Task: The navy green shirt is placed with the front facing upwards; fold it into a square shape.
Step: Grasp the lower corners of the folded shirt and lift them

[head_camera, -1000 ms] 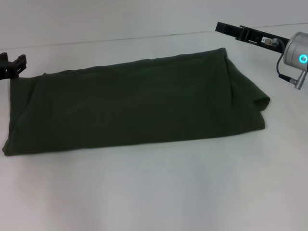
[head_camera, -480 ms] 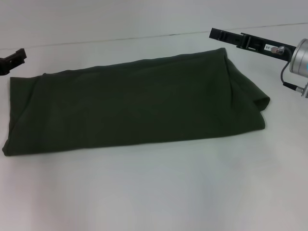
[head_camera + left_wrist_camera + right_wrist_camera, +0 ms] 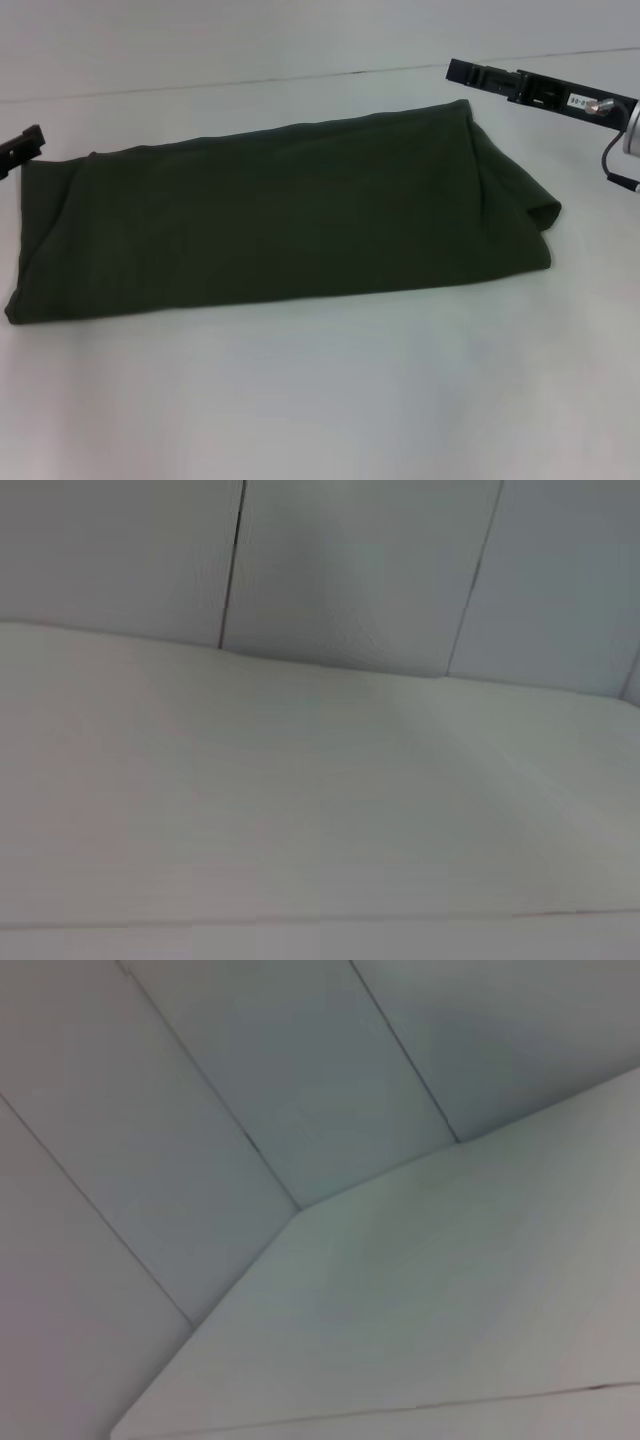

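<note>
The navy green shirt [image 3: 280, 220] lies on the white table [image 3: 330, 400] as a long folded band, plain green side up, with no lettering showing. Its right end is bunched into a rounded fold [image 3: 535, 215]. My left gripper [image 3: 22, 146] pokes in at the far left edge, just off the shirt's upper left corner and clear of the cloth. Beyond the shirt's upper right corner, my right gripper [image 3: 470, 72] hangs above the table, holding nothing. Neither wrist view shows the shirt, only bare table [image 3: 300, 810] and wall.
The table's back edge [image 3: 300, 78] meets a pale panelled wall [image 3: 250, 1080] right behind the shirt. White tabletop stretches in front of the shirt toward me.
The left gripper has drawn back leftward, almost out of the head view. The right arm has pulled away to the right, its silver wrist leaving the frame. The shirt has not moved.
</note>
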{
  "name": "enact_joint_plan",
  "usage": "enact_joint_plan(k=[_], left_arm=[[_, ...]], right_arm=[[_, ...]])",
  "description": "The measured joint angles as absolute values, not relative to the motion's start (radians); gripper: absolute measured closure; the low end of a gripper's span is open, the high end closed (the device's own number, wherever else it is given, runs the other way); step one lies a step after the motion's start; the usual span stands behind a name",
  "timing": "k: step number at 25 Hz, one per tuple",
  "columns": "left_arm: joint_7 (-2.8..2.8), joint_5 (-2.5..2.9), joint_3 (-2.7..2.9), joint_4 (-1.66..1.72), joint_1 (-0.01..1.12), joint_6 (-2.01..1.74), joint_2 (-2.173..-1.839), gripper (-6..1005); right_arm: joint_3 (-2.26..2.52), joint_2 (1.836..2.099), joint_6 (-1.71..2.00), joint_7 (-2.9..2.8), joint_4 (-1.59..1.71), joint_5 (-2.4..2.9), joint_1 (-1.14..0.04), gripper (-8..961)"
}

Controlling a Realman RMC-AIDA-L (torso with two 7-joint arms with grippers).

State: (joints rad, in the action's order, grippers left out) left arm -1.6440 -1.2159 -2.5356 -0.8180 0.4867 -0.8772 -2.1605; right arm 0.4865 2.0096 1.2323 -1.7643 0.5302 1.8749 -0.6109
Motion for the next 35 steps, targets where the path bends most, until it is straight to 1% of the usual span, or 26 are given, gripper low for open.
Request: enact_joint_plan(k=[1, 7, 12, 16, 20, 23, 27, 30, 35], left_arm=[[-1.644, -1.216, -2.534, -0.817, 0.481, -0.881, -2.160, 89], [-1.638, -1.215, -2.530, -0.822, 0.454, -0.934, -2.161, 89], [-1.636, -1.203, -2.532, -0.850, 0.408, -1.031, -2.151, 89], [-1.639, -1.209, -2.537, -0.898, 0.349, -1.128, -2.149, 89], [-1.641, -1.210, -2.540, -0.931, 0.308, -1.198, -2.152, 89], [-1.640, -1.210, -2.540, -0.946, 0.295, -1.227, -2.156, 88], [-1.637, -1.201, -2.532, -0.947, 0.292, -1.243, -2.158, 88], [-1.637, -1.192, -2.530, -0.944, 0.291, -1.253, -2.158, 88], [-1.636, -1.190, -2.530, -0.942, 0.289, -1.267, -2.157, 88]], right_arm=[[0.490, 2.009, 1.233, -1.765, 0.530, 1.877, -0.610, 39], [0.520, 2.007, 1.233, -1.766, 0.530, 1.879, -0.597, 39], [0.538, 1.988, 1.259, -1.767, 0.532, 1.881, -0.546, 40], [0.540, 1.963, 1.328, -1.774, 0.538, 1.881, -0.483, 41], [0.534, 1.927, 1.393, -1.813, 0.545, 1.881, -0.415, 52], [0.540, 1.897, 1.421, -1.871, 0.546, 1.881, -0.375, 64], [0.533, 1.867, 1.450, -1.953, 0.546, 1.928, -0.352, 78], [0.532, 1.856, 1.455, -2.010, 0.546, 1.986, -0.354, 90], [0.532, 1.857, 1.448, -2.042, 0.546, 2.052, -0.367, 122]])
